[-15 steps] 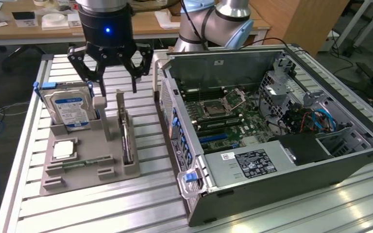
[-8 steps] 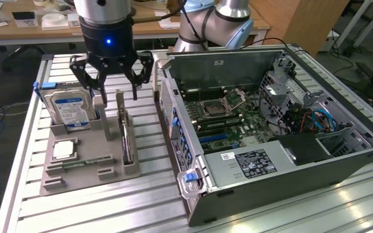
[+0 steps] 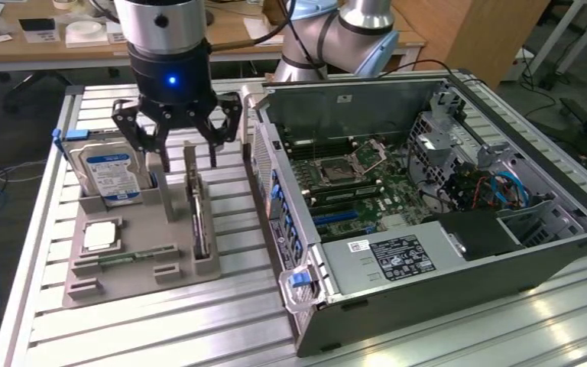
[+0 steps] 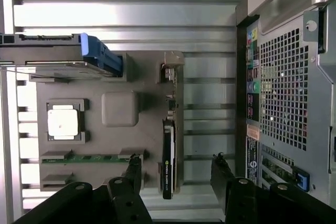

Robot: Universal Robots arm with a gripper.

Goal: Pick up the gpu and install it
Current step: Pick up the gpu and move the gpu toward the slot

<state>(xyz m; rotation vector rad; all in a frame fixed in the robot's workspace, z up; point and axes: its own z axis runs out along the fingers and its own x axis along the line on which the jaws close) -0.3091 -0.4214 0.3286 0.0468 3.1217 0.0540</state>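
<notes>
The gpu (image 3: 199,223) stands on its edge in a slot of the grey tray (image 3: 143,220), dark and thin, nothing touching it. My gripper (image 3: 179,153) hangs just above its far end, at twelve o'clock of the card in the exterior view, jaws spread wide and empty. From the wrist, the gpu (image 4: 168,156) runs between my fingertips (image 4: 134,162), slightly nearer one. I judge the trick is to centre across that thin edge, drop straight, and close squarely so it doesn't tilt in the slot. The hard drive (image 3: 110,172) sits at ten o'clock of the card, the memory stick (image 3: 131,256) at eight, and the open computer case (image 3: 457,267) at three, well within reach
</notes>
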